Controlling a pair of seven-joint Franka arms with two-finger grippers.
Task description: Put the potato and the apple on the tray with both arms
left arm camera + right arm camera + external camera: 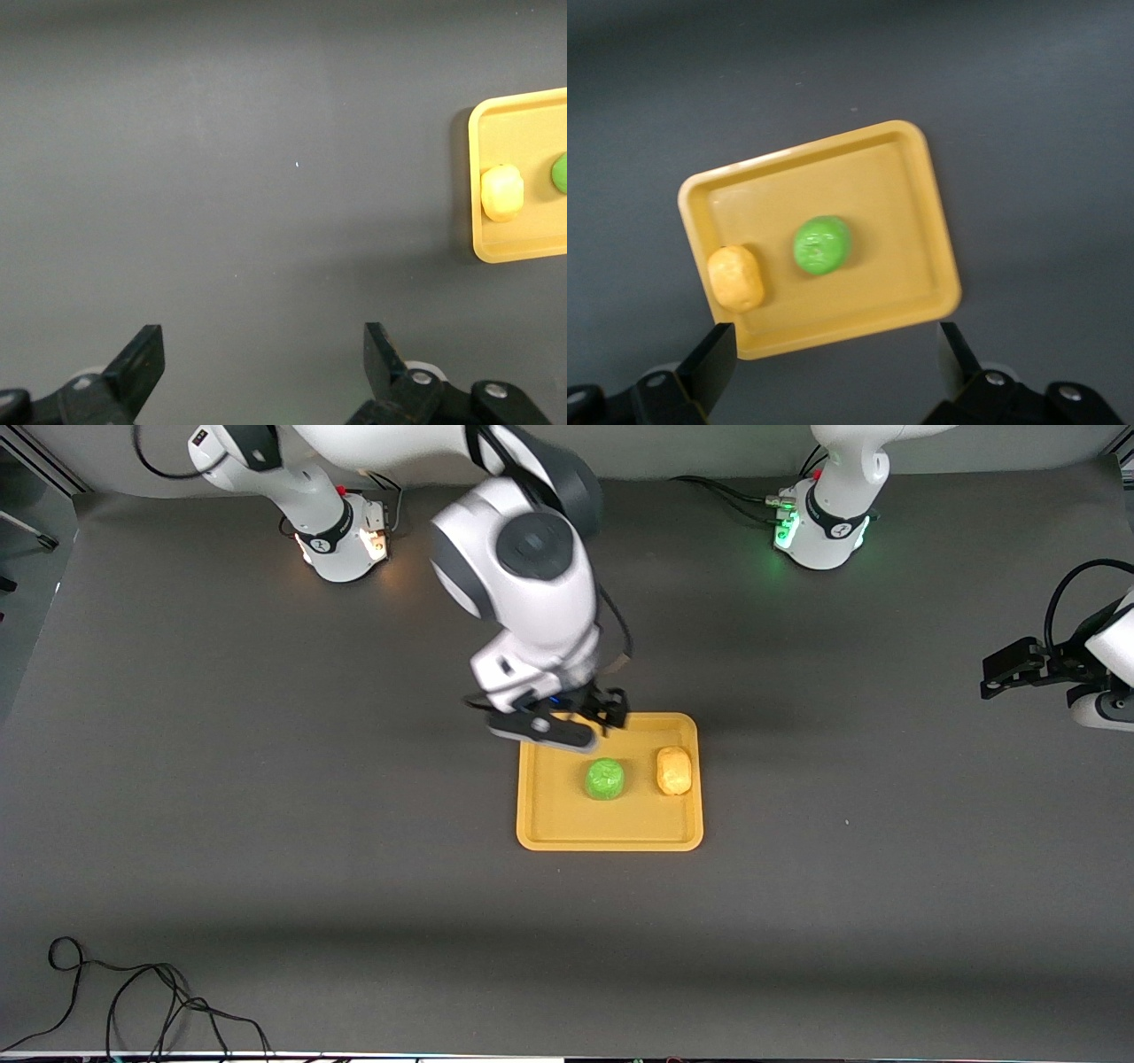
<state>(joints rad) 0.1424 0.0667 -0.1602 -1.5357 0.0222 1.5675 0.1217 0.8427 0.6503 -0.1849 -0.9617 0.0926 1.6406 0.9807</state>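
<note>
The flat yellow-orange plastic tray (609, 828) is sitting mid-table, carrying the round bright-green toy apple (605, 779) and, just beside it toward the left arm's end, the lumpy yellow-orange potato (674, 770). The right gripper (592, 719) is hovering over the tray's rim nearest the bases; its wrist view shows its fingers (709, 363) spread and empty. The left gripper (1010, 670) is waiting over the table's edge, jaws spread in its wrist view.

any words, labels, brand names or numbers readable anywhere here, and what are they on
None can be read.
Flat yellow-orange plastic tray: plain, no print.
Round bright-green apple and lumpy yellow-orange potato, both on the tray: no stickers or marks.
Right gripper, open over the tray's edge nearest the bases, and left gripper, open over bare table at the left arm's end: black, no legible marking.
Small dark marks on the arms' round bases: too small to read.
</note>
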